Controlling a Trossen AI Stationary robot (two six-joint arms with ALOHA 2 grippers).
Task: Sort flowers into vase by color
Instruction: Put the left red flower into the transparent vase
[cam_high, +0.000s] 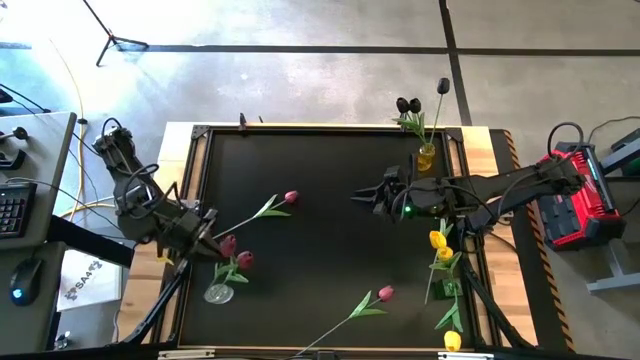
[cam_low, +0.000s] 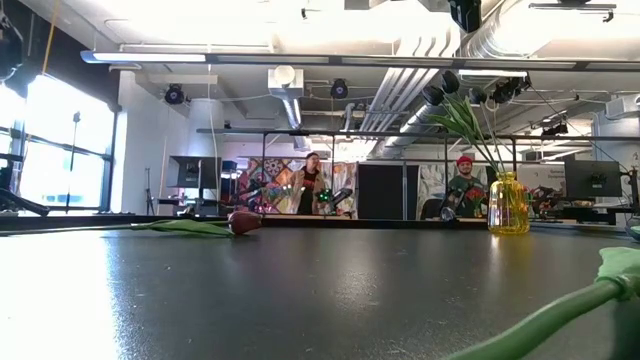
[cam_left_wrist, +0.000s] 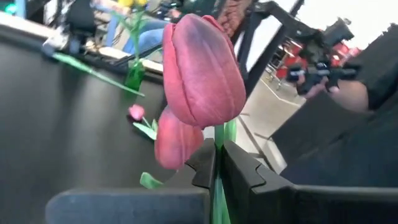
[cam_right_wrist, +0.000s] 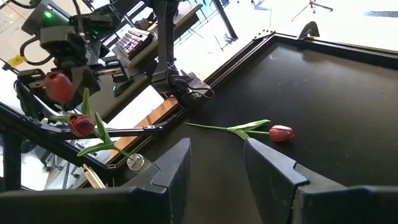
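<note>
With left jaws (cam_left_wrist: 217, 163) pinching a pink artificial tulip (cam_left_wrist: 202, 71) upright by its thin green stem, I note the clear glass vase (cam_high: 219, 293) just beside it at the table's (cam_high: 320, 250) left edge; right jaws (cam_right_wrist: 214, 163) hover spread mid-table.

Low view: neither arm shows; a thick green stem (cam_low: 560, 318) in the near right corner is blurred and cut by the bottom and right edges, its head out of frame. The small yellow glass vase (cam_low: 508, 204) holds stems whose dark heads blend into the ceiling pipes. Left wrist view: the big pink tulip head (cam_left_wrist: 202, 71) fills the middle, hiding part of the table; its green stem (cam_left_wrist: 219, 180) vanishes between the dark fingers (cam_left_wrist: 245, 171). Beyond it a blurred dark camera-like object (cam_left_wrist: 320, 62) is unreadable. High view: the long stem of the front pink tulip (cam_high: 385, 294) runs off the bottom edge.
</note>
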